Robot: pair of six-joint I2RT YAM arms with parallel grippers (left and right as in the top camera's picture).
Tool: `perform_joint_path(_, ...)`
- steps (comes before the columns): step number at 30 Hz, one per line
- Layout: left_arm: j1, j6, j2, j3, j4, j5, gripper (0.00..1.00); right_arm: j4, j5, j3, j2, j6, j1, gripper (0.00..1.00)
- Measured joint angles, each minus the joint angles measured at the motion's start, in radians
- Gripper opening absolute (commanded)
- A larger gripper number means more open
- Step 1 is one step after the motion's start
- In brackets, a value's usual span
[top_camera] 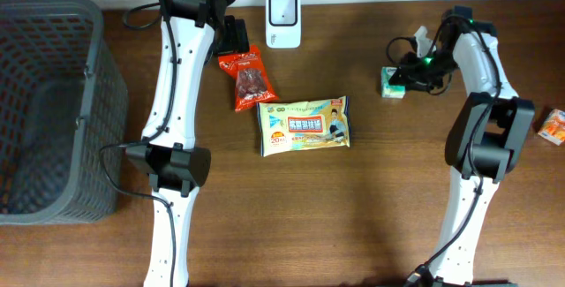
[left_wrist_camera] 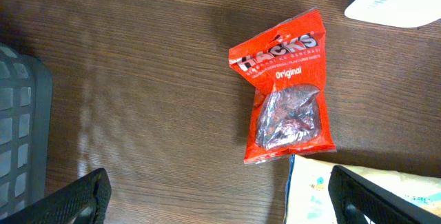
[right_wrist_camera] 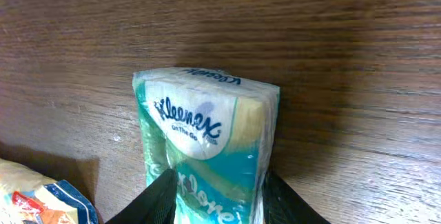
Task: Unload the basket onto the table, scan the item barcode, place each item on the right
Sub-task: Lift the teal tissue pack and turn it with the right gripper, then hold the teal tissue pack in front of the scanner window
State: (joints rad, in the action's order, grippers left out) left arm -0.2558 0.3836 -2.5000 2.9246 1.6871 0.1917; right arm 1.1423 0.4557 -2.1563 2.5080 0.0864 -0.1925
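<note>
A green-and-white Kleenex tissue pack (right_wrist_camera: 207, 134) stands on the wooden table at the right (top_camera: 391, 82). My right gripper (right_wrist_camera: 217, 200) is closing on it, one black finger pressed against each side of its lower end. The white barcode scanner (top_camera: 282, 18) stands at the back centre, well to the left of that pack, and its corner shows in the left wrist view (left_wrist_camera: 400, 0). My left gripper (left_wrist_camera: 227, 203) hangs open over bare table near a red snack bag (left_wrist_camera: 289, 89), touching nothing.
A yellow-and-blue wipes pack (top_camera: 305, 124) lies mid-table beside the red snack bag (top_camera: 250, 79). A dark plastic basket (top_camera: 48, 110) fills the left side. A small orange box (top_camera: 553, 126) sits at the right edge.
</note>
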Motion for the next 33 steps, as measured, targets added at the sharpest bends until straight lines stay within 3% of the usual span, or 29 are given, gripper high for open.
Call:
perform_joint_path(1,0.0,0.0,0.0,0.0,0.0,0.0,0.99,-0.001,-0.003,0.0,0.0,0.003,0.001,0.04)
perform_joint_path(7,0.0,0.0,0.0,0.0,0.0,0.0,0.99,-0.022,0.089,0.002,0.0,-0.04,0.013,0.04)
perform_joint_path(11,0.0,0.0,0.0,0.0,0.0,0.0,0.99,-0.146,0.234,-0.021,0.005,-0.105,0.092,0.04)
perform_joint_path(14,0.0,0.0,0.0,0.0,0.0,0.0,0.99,-0.252,0.23,-0.125,0.019,-0.148,0.186,0.04)
perform_joint_path(19,0.0,0.0,0.0,0.0,0.0,0.0,0.99,-0.437,-0.249,-0.294,0.02,-0.126,0.391,0.04)
perform_joint_path(23,0.0,0.0,0.0,0.0,0.0,0.0,0.99,-0.687,-0.7,-0.249,0.021,0.114,0.563,0.04)
perform_joint_path(28,-0.001,0.0,0.0,0.0,0.0,0.0,0.99,-0.798,-0.829,-0.176,0.021,0.288,0.612,0.04)
perform_joint_path(33,-0.001,0.0,0.0,0.0,0.0,0.0,0.99,-0.799,-0.85,-0.169,0.021,0.306,0.591,0.04)
